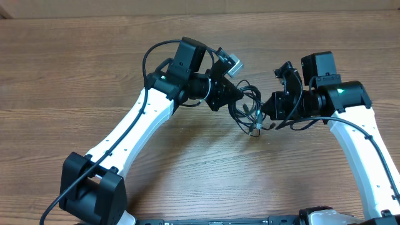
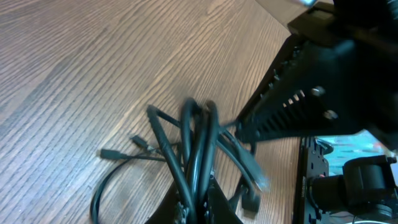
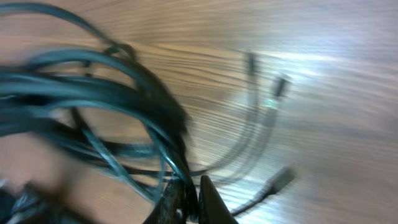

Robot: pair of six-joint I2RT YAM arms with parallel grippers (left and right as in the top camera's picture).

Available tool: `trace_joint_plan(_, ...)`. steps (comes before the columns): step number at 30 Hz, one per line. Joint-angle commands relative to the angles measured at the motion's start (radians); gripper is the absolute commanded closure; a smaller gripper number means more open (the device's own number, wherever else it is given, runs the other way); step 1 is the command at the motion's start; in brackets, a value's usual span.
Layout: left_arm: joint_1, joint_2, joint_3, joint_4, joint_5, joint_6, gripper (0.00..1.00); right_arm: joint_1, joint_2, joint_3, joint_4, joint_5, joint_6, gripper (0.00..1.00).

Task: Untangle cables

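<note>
Cables point(image 1: 247, 109) are seen knotted just right of the frame's centre over the desk point(image 1: 187, 169), pinched by the left claw point(image 2: 196, 199) and the right claw point(image 3: 189, 202), so untangling is judged barely begun, every strand left to separate.

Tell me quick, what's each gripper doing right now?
Left gripper: closed, holding the cables.
Right gripper: closed, also gripping strands of the cables.
</note>
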Motion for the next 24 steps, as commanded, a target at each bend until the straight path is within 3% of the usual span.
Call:
trace_joint_plan(1,0.020,-0.035,0.022,-0.005,0.037,-0.014,0.96,-0.010,-0.002,-0.001,-0.030,0.384,0.249,0.96)
trace_joint_plan(6,0.032,-0.035,0.022,-0.013,0.037,-0.014,0.96,-0.010,-0.002,-0.001,-0.095,0.605,0.444,0.96)
trace_joint_plan(10,0.033,-0.035,0.022,-0.013,0.038,-0.014,0.96,-0.010,-0.002,-0.001,-0.085,0.570,0.481,0.95)
trace_joint_plan(11,0.033,-0.035,0.022,-0.013,0.038,-0.014,0.96,-0.010,-0.002,-0.001,-0.071,0.523,0.454,0.92)
trace_joint_plan(14,0.032,-0.035,0.022,-0.012,0.037,-0.014,0.96,-0.010,-0.002,-0.001,-0.011,0.147,0.114,0.84)
trace_joint_plan(17,0.032,-0.035,0.022,-0.012,0.038,-0.014,0.96,-0.010,-0.002,-0.001,-0.011,-0.122,-0.098,0.70)
trace_joint_plan(19,0.032,-0.035,0.022,-0.011,0.040,-0.030,0.96,-0.010,-0.002,-0.001,-0.009,-0.182,-0.141,0.64)
trace_joint_plan(24,0.032,-0.035,0.022,-0.003,0.116,-0.061,0.96,-0.010,-0.002,-0.001,0.014,-0.179,-0.148,0.63)
